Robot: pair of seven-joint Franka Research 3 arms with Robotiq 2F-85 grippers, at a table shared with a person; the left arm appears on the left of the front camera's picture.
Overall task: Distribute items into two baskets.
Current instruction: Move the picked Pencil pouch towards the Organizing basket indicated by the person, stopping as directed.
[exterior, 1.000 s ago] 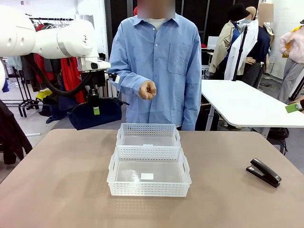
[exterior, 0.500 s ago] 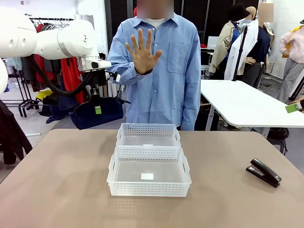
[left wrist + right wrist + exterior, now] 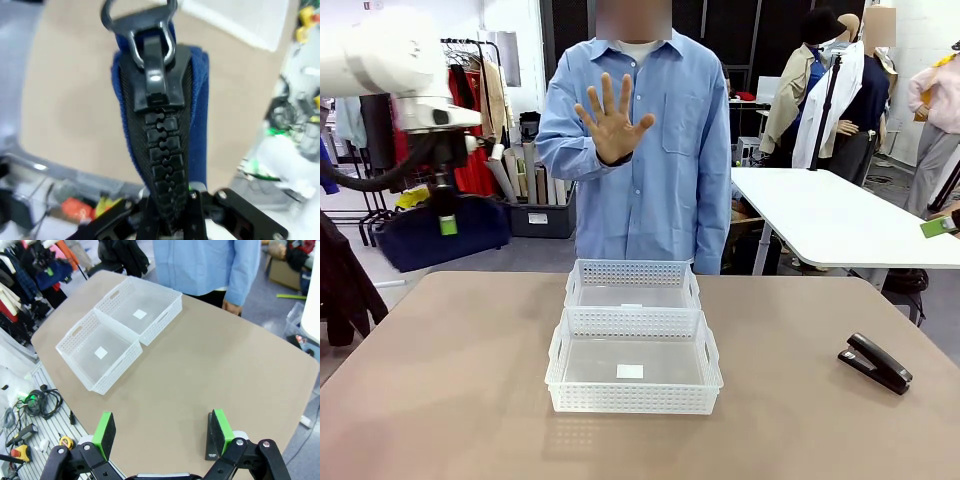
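Left hand (image 3: 447, 218), clamped on navy pouch (image 3: 425, 245), swung further left vs earlier; right hand (image 3: 161, 424) open.

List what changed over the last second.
The left gripper, shut on the navy pouch, carried it toward the robot's left, away from the baskets. The person's hand rose from a loose fist to an open palm. The baskets and the stapler stayed put.
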